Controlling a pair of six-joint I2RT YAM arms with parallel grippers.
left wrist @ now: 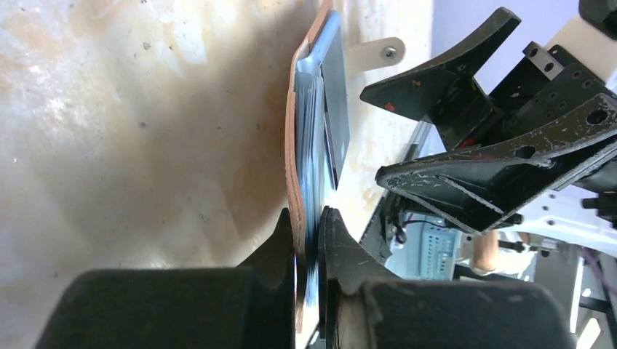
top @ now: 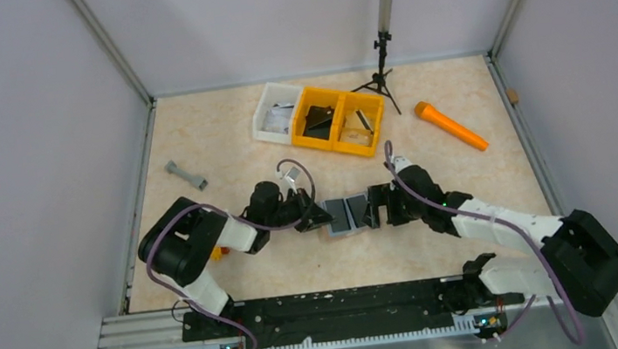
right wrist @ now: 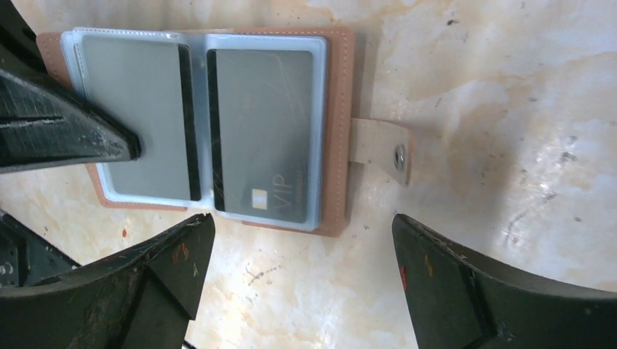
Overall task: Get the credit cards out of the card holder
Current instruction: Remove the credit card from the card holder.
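The card holder point(right wrist: 336, 131) was held open above the table point(right wrist: 509, 87), between the two grippers. Both credit cards point(right wrist: 265, 131) sat inside its clear sleeves point(right wrist: 318, 109), none yet out. The left gripper point(left wrist: 309, 243) was clenched on the holder's left edge, pinching leather and sleeve together. The right gripper point(right wrist: 300, 229) hung just beside the holder's near edge, jaws released wide and holding nothing.

The likeliest trouble seemed to be the left pinch itself. One finger point(right wrist: 87, 142) lay over the left card, so that card could be trapped and refuse to slide. The cards also sat flush in the plastic and offered little edge to catch. The right fingers might therefore nip sleeve along with card and drag the whole holder. Held at one edge only, the holder could pivot or slip free under such a pull. With both grippers so near, their fingers might also knock together.
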